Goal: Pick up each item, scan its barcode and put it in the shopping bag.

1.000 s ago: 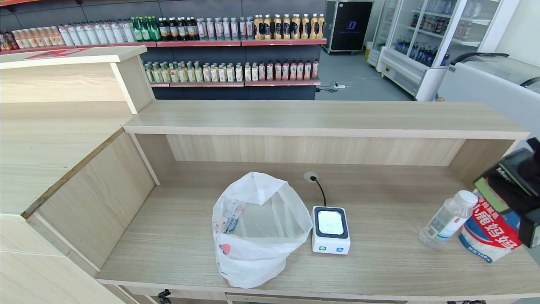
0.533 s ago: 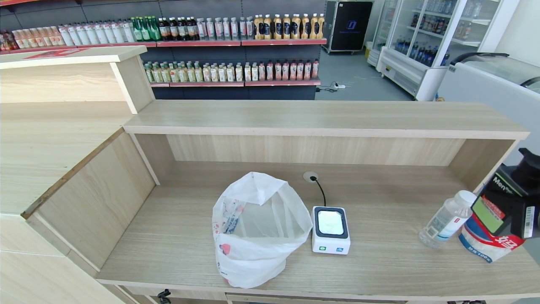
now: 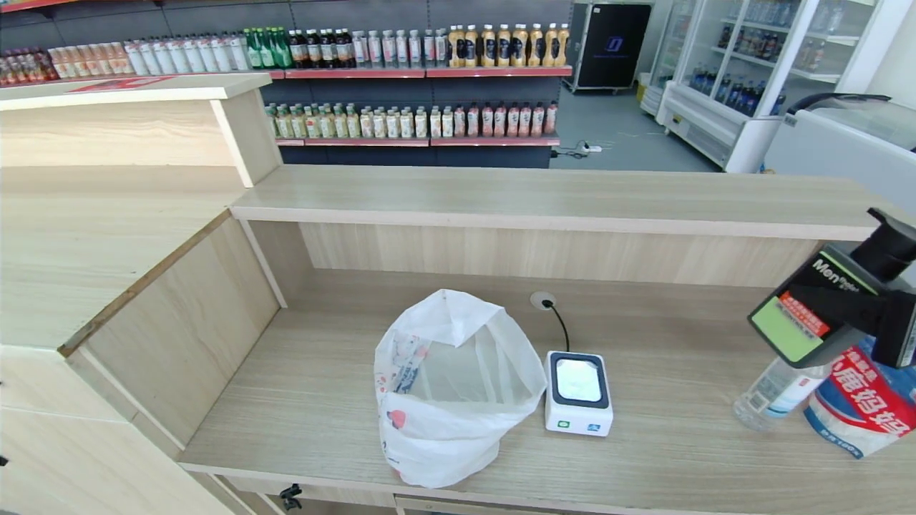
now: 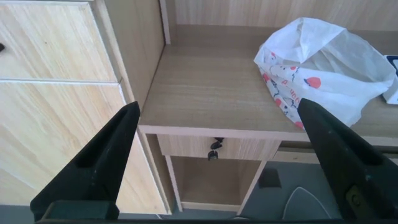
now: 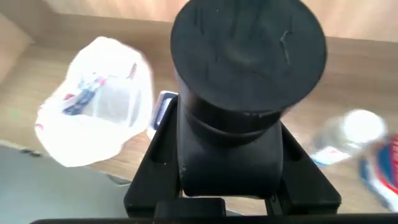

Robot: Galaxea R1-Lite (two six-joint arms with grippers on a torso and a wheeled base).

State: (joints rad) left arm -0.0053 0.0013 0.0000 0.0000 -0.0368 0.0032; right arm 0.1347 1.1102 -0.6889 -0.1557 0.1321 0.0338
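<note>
Now noted: right gripper (image 5: 231, 177) fingers (image 5: 155, 183) clamped across body of black bottle (image 3: 801, 322), held aloft and tilted at about 3 o'clock of scanner (image 3: 578, 392), above water bottle (image 3: 776, 392) and pouch (image 3: 869, 400). Judged rigid, smooth-walled, fairly weighty, so liable to slip; best gripped mid-body, barcode left uncovered. Found left gripper (image 4: 217, 106) fingers (image 4: 93, 168) spread wide, roughly 8 o'clock of shopping bag (image 3: 458, 386).

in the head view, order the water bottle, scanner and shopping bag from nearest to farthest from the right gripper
From the right gripper, shut on the black bottle:
1. Water bottle, just beneath it at the right end of the counter.
2. Scanner, mid-counter, to its left.
3. Shopping bag, left of the scanner.
</note>
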